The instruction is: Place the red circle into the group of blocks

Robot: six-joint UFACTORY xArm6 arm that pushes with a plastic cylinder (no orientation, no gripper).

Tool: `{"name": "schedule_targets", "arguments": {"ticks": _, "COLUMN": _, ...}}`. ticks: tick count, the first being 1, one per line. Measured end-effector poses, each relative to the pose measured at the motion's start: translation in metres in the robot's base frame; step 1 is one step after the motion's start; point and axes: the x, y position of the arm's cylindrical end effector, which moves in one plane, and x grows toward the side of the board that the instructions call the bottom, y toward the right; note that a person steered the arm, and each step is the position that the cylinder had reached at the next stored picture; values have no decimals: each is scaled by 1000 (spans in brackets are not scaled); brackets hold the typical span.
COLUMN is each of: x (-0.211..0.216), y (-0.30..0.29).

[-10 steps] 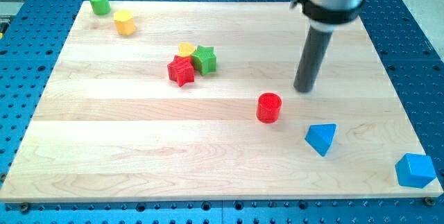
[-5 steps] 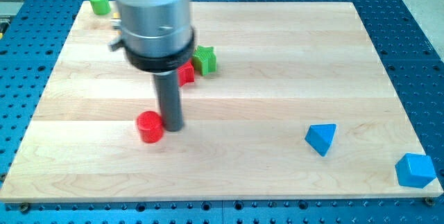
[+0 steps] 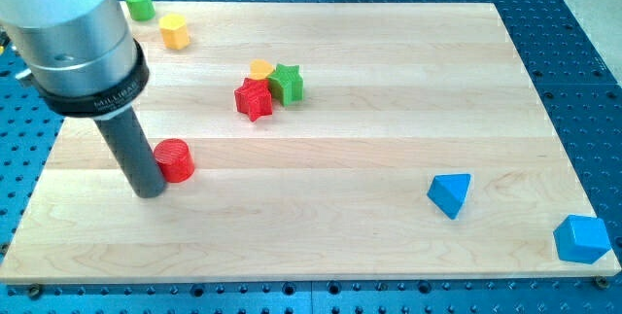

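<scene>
Touching red circle (image 3: pixel 176 159): my tip (image 3: pixel 151 193)

Silver cylinder (image 3: pixel 73 37), black collar, dark rod (image 3: pixel 131 149)

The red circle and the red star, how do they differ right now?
The red circle is a round cylinder; the red star has points. The red circle stands alone toward the view's left with my tip right against its lower-left side; the red star sits packed against the green star and a yellow block, with nothing pushing it. Both are the same red and rest on the wooden board.
</scene>
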Motion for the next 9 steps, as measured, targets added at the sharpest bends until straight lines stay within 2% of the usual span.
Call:
{"name": "schedule_targets", "arguments": {"ticks": 1, "x": -36, "y": 22}}
{"name": "schedule_targets", "arguments": {"ticks": 3, "x": -18, "y": 46}}
{"name": "schedule_targets", "arguments": {"ticks": 5, "x": -75, "y": 62}}
{"name": "schedule_targets", "arguments": {"ticks": 7, "x": -76, "y": 69}}
{"name": "schedule_targets", "arguments": {"ticks": 8, "x": -76, "y": 98}}
{"name": "schedule_targets", "arguments": {"ticks": 9, "x": -76, "y": 100}}
